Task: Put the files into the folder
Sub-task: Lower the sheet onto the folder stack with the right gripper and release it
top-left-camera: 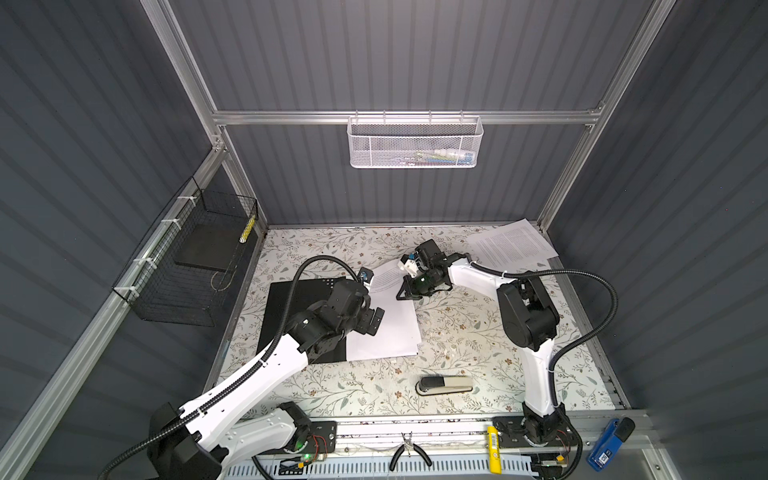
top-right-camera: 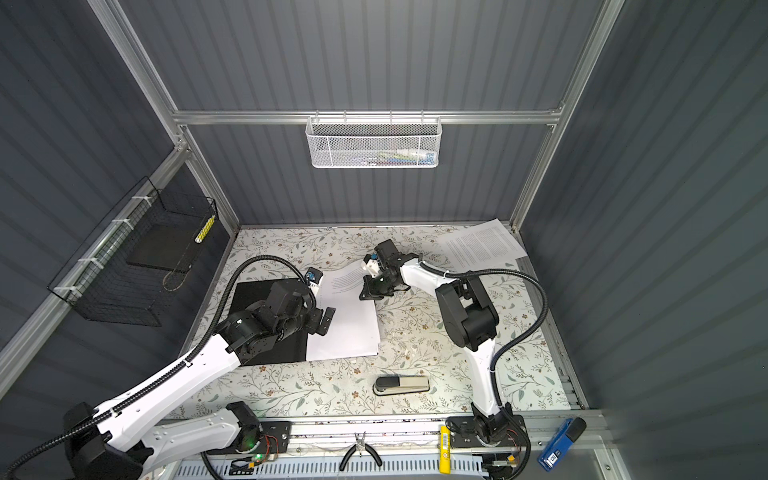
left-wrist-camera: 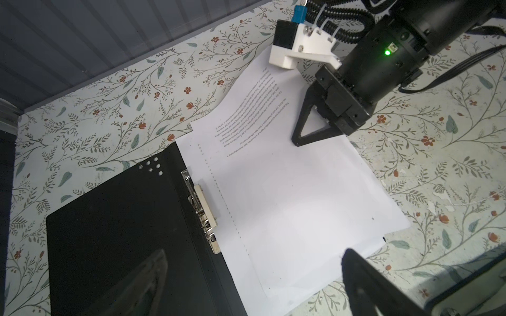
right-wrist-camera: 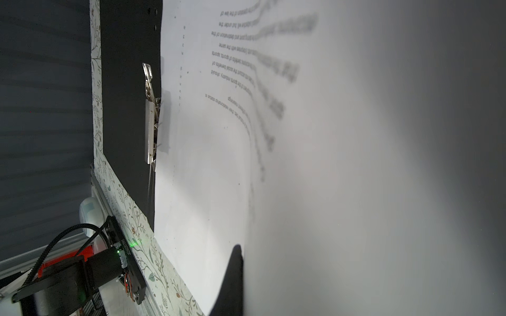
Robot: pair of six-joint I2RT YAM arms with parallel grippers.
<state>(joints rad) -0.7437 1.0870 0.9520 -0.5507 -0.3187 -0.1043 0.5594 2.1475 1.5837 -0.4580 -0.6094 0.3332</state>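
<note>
Folder point(left-wrist-camera: 115, 219) lies open on desk point(top-left-camera: 457, 332), left. Left pincer point(top-left-camera: 374, 321) hovers above its middle, jaws wide apart. Files point(top-left-camera: 390, 332) lie on its right half, long axis running away from robot. Right pincer point(left-wrist-camera: 301, 138), jaws together, tips on far corner; pinching or pressing, unclear. Stray sheet point(top-left-camera: 511, 245) far right.

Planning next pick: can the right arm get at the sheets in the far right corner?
Probably yes: the corner sheets lie uncovered close by, but the right claw is shut on the centre sheet.
</note>
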